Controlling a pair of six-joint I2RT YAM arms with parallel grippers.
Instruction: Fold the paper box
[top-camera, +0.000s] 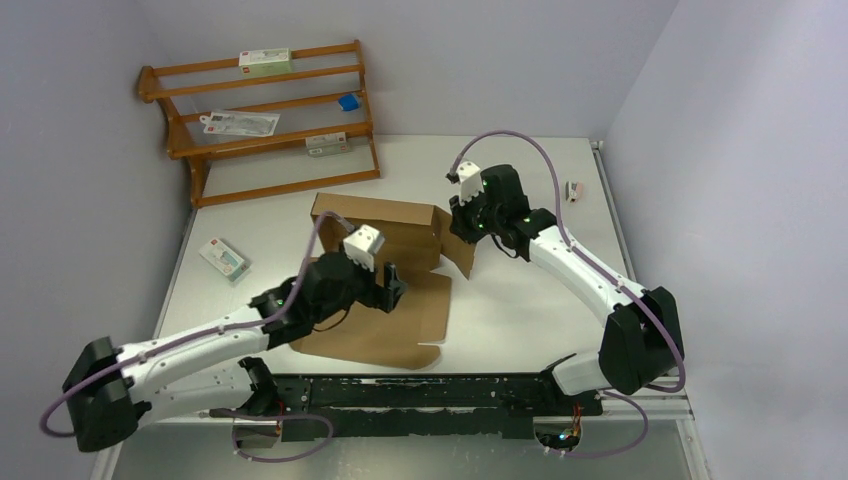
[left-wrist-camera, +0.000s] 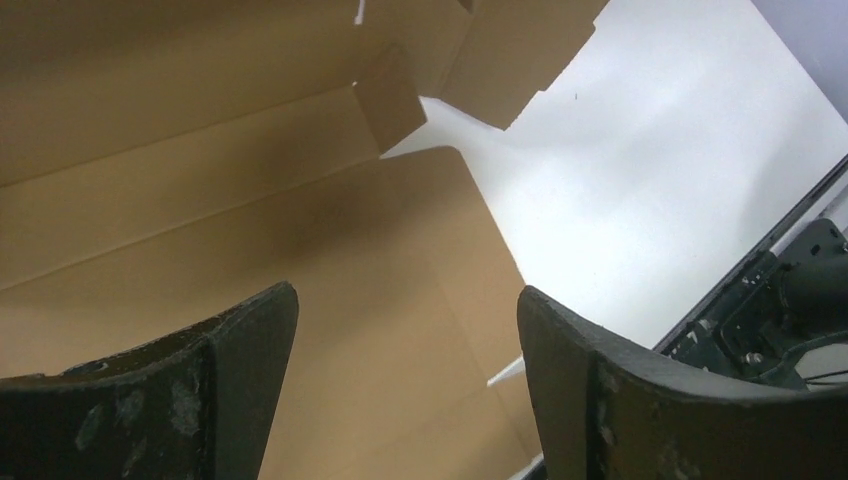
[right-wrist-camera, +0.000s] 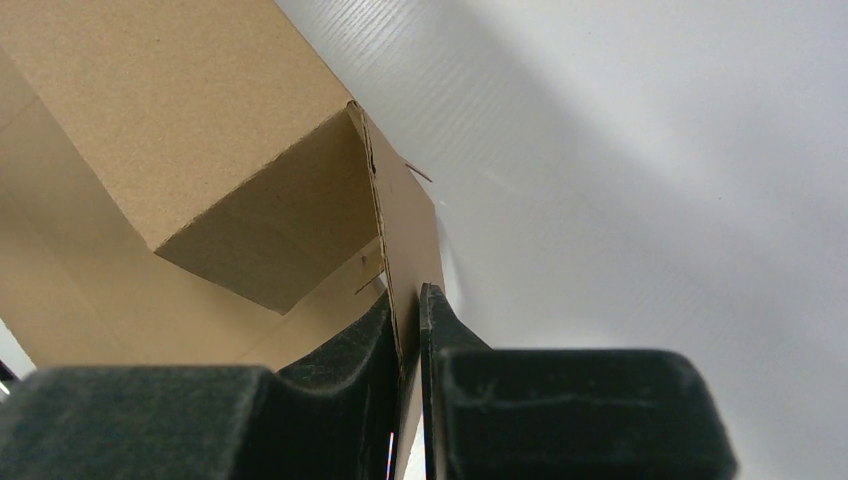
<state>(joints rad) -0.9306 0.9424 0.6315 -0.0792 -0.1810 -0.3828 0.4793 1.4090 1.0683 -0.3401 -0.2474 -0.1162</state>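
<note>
The paper box (top-camera: 400, 300) is a plain brown die-cut cardboard sheet, lying in the middle of the table with its far wall and right side flap raised. My left gripper (top-camera: 393, 284) is open and moves well above the sheet's flat middle panel (left-wrist-camera: 400, 300), with nothing between its fingers (left-wrist-camera: 240, 340). My right gripper (top-camera: 465, 232) is shut on the raised right side flap (right-wrist-camera: 410, 230), pinching its edge at the box's far right corner. In the right wrist view the folded wall (right-wrist-camera: 200, 110) stands to the left of the held flap.
A wooden rack (top-camera: 265, 120) stands at the back left with white packets and a blue item on its shelves. A white packet (top-camera: 223, 258) lies on the table left of the box. A small object (top-camera: 575, 190) lies at the far right. A black rail (top-camera: 420, 395) runs along the near edge.
</note>
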